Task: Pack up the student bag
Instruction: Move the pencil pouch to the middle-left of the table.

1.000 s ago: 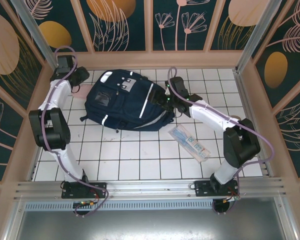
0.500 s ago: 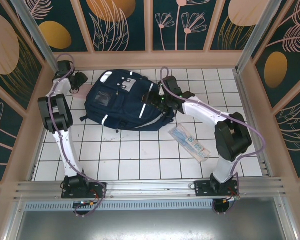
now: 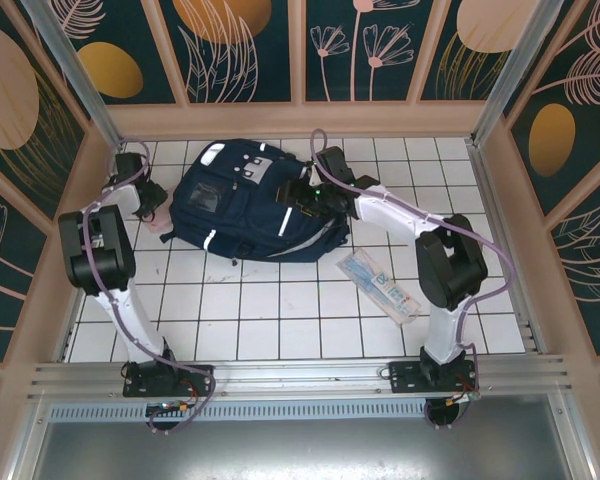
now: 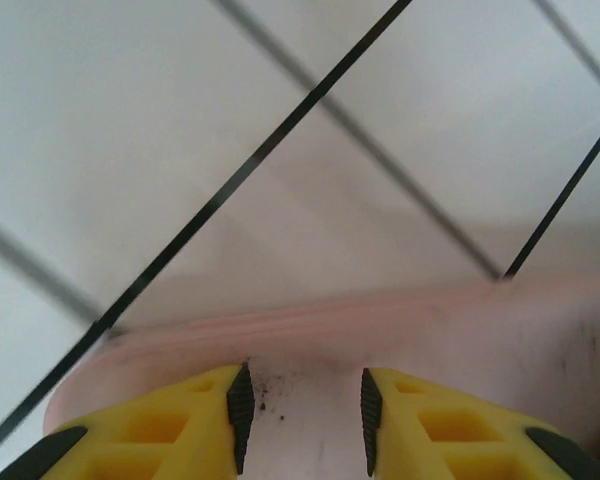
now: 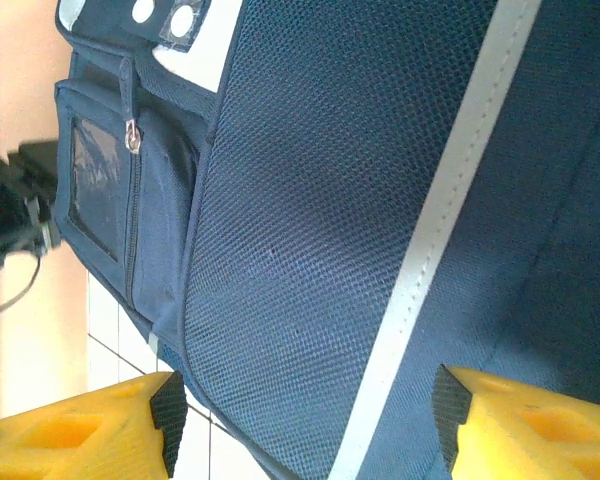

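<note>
Right wrist: right hand (image 5: 305,412) gaping, empty, over student bag (image 5: 310,200); left hand (image 4: 302,420) slightly parted.

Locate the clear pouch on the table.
In the top view, the clear pouch lies flat on the tiled table, right of centre, just nearer than the student bag.

Support: table (image 3: 280,320) topped with white square tiles and dark grid lines, walled on three sides by wooden panels. Three items lie directly on it.
- Student bag (image 3: 245,205): dark navy, lying flat with its front pocket up, at 11–12 o'clock from table centre, close to the far edge.
- Clear flat pouch (image 3: 380,285): contents unreadable, at 4 o'clock, set diagonally, just beside the bag's near-right corner.
- Pale pink flat item (image 4: 460,330): at 10 o'clock by the left wall, flat on the tiles, surface speckled dark.
</note>
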Robot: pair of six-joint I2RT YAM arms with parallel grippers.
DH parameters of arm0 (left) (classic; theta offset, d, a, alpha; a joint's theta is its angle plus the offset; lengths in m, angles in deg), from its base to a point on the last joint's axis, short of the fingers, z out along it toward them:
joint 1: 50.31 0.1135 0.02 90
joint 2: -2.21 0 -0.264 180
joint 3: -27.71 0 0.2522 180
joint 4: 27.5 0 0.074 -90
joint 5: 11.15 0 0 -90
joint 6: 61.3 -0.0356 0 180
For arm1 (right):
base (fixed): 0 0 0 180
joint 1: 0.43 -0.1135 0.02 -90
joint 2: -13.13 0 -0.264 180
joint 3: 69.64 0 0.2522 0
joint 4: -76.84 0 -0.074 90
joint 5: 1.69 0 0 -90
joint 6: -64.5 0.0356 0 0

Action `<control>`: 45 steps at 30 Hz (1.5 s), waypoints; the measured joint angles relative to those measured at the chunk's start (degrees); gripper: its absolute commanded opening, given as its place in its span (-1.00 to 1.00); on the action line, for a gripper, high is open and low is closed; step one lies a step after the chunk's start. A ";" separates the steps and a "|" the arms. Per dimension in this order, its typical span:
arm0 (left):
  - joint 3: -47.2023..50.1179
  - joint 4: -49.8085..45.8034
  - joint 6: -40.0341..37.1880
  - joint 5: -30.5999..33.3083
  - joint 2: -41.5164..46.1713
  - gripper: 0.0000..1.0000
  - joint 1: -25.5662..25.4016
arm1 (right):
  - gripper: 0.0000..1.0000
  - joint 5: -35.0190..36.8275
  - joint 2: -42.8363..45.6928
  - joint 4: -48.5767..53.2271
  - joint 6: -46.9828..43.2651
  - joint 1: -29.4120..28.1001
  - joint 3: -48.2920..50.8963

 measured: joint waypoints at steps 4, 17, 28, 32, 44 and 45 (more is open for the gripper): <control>11.82 3.63 3.34 -0.70 8.39 -0.25 0.02 | 0.36 -0.33 -1.03 -0.02 0.00 -0.81 -1.05; 39.74 15.04 15.87 -5.86 31.67 -0.26 -7.76 | 0.36 0.74 -1.03 -0.31 0.02 -6.10 -0.96; 45.55 4.07 19.91 -9.01 46.38 -0.08 -12.24 | 0.32 2.91 -1.01 -1.99 -0.28 -11.47 1.70; 41.33 -2.75 16.90 -5.84 45.09 -0.09 -12.28 | 0.31 2.84 -1.27 -1.97 -1.07 -14.84 0.72; 34.73 1.03 11.52 -3.74 32.59 -0.30 -12.22 | 0.24 1.86 -6.29 -2.40 -1.66 -19.41 -1.16; 34.77 1.79 11.54 -4.02 32.09 -0.32 -12.22 | 0.22 1.42 -6.75 -2.43 -1.90 -19.45 -1.38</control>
